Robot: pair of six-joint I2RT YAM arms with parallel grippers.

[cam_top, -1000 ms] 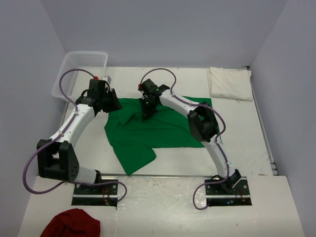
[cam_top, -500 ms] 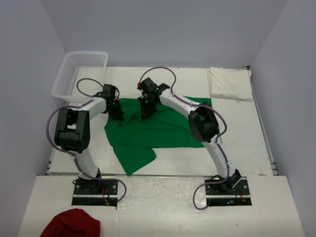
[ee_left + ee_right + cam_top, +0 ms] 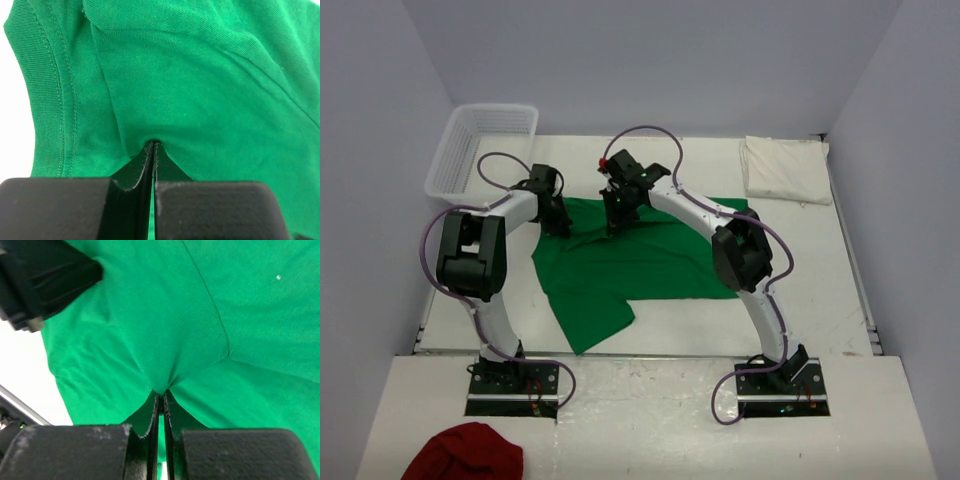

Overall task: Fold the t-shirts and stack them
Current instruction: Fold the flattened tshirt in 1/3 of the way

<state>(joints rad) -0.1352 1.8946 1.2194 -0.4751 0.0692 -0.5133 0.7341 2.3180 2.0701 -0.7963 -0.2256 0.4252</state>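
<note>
**Overhead view, left to right.** A white plastic lattice basket point(image 3: 485, 140) stands at the far left corner. A crumpled dark red cloth point(image 3: 465, 452) lies on the near ledge below it. The left gripper point(image 3: 560, 224) comes down on the far left edge of the bright green cotton t-shirt point(image 3: 630, 265). This shirt lies spread and partly rumpled across the middle of the white table point(image 3: 820, 290). The left wrist view shows the jaws pressed together on a pinched fold of green fabric, beside a ribbed, stitched hem.

Just to the right, the right gripper point(image 3: 614, 226) likewise clamps a raised pleat of the same shirt near its far edge. The right arm crosses above the shirt's right half and hides part of it. In the right wrist view the black body of the left gripper appears close by, at upper left.

A folded cream-white t-shirt point(image 3: 785, 170) rests at the far right corner, just beside the green shirt's far right corner. Whether the two touch cannot be told.
</note>
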